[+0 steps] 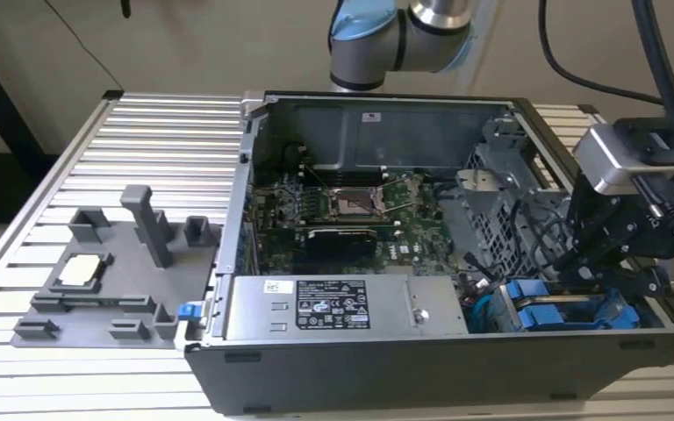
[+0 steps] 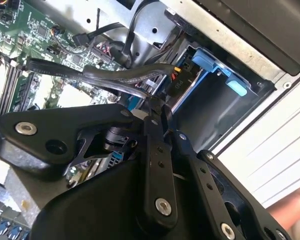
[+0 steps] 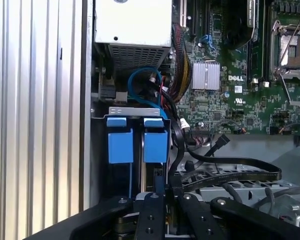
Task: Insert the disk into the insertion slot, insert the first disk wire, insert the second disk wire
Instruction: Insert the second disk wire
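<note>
Open PC case point(image 1: 313, 368) on ribbed metal table point(image 1: 150, 149), beige wall behind

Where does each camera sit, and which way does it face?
Exterior view: off the arm, looking down into the open PC case; arm behind, claw over the drive bay.
First wrist view: on the wrist, past the claw onto blue carriers and motherboard.
Second wrist view: on the wrist, past the claw toward black cables.
Wrist views share the claw.

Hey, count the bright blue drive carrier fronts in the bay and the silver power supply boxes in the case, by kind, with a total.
Blue carrier fronts: 2
Silver power supply boxes: 1
Total: 3
</note>
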Tool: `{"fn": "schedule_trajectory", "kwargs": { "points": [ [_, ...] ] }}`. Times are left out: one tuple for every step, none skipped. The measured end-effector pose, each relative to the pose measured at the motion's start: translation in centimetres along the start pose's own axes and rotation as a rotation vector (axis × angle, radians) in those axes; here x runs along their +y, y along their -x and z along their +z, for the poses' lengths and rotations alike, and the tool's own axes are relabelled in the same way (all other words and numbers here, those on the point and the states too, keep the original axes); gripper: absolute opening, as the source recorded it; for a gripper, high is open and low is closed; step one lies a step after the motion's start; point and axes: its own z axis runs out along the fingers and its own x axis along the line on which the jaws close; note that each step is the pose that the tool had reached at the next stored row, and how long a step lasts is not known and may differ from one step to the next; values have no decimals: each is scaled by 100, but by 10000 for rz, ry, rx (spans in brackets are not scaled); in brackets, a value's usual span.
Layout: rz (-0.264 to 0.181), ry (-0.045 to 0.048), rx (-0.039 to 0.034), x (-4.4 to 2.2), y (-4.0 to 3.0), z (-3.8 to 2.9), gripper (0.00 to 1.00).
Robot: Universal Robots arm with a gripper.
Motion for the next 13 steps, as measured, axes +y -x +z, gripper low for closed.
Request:
{"fn": "schedule_trajectory", "kwargs": {
  "points": [
    [-1, 1, 2, -5, -1, 4, 16],
    [-1, 0, 3, -11, -2, 8, 16],
    [0, 0, 3, -17, -2, 11, 16],
    [0, 0, 1, -20, -2, 15, 16],
    [2, 0, 1, -21, -4, 24, 16],
    [2, 0, 1, -22, -5, 29, 16],
    [1, 0, 3, -23, -5, 34, 16],
    [2, 0, 4, -23, -6, 38, 16],
    [3, 0, 6, -24, -7, 43, 16],
    [6, -1, 7, -24, -8, 49, 16],
    [9, -1, 7, -24, -11, 66, 16],
    [12, -1, 8, -25, -12, 75, 16],
    [14, -1, 14, -25, -13, 81, 16]
  ]
}}
